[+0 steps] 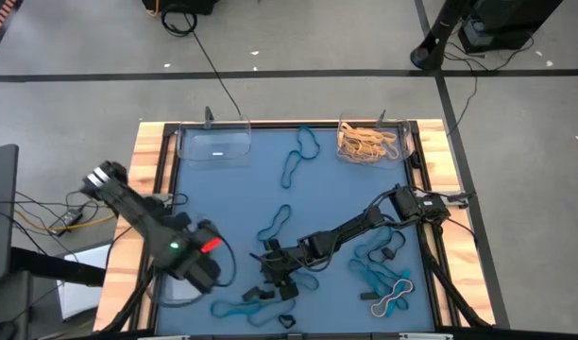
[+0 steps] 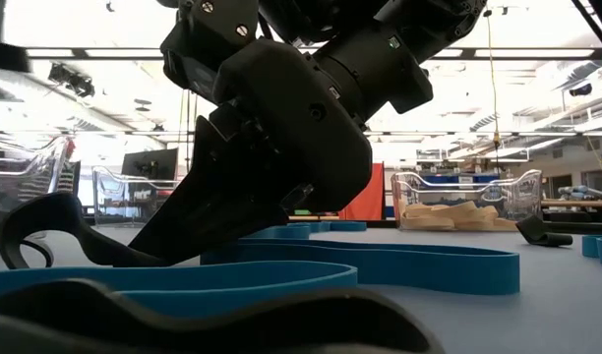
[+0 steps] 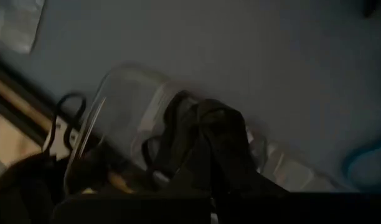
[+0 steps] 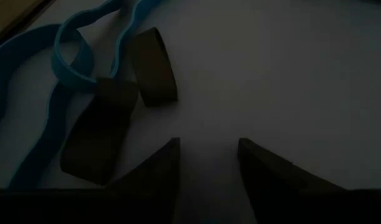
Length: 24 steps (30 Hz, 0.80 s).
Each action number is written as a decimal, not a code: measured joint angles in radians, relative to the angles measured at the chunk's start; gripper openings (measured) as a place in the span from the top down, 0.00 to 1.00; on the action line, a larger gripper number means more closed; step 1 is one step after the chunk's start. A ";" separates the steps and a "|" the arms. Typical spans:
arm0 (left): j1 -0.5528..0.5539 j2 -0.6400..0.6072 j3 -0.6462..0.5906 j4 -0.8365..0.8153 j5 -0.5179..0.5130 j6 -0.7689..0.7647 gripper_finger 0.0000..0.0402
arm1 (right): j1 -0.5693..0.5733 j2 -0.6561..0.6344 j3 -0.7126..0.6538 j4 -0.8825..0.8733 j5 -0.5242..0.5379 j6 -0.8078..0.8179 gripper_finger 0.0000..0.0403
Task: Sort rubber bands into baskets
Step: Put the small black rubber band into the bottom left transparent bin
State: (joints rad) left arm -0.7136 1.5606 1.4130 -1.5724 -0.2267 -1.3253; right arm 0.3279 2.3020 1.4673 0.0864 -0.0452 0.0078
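Clear plastic baskets sit on the blue desk (image 1: 223, 203): one at eleven o'clock (image 1: 214, 144), empty apart from a small label, and one at one o'clock (image 1: 372, 142) holding tan rubber bands (image 1: 366, 144). At eight o'clock the left gripper (image 1: 202, 267) hangs over a third basket (image 3: 122, 112), fingers clenched on a black band (image 3: 206, 134). Near six o'clock the right gripper (image 4: 208, 163) hovers low with fingers released, just beside black bands (image 4: 154, 73) and teal-blue bands (image 4: 71, 61).
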 joint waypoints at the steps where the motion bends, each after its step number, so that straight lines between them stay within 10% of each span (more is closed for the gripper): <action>1: -0.015 -0.029 -0.035 0.003 0.005 -0.037 1.00 | 0.000 0.000 0.000 0.000 0.000 0.000 0.57; 12: -0.127 -0.191 -0.412 0.269 0.122 -0.212 0.97 | -0.014 -0.014 -0.006 0.061 -0.162 0.080 0.51; 24: -0.133 -0.191 -0.388 0.176 0.120 -0.245 0.60 | 0.005 0.008 -0.005 0.220 -0.203 0.087 0.36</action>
State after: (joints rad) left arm -0.8467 1.3697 1.0252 -1.3968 -0.1068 -1.5705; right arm 0.3333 2.3096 1.4624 0.3062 -0.2485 0.0946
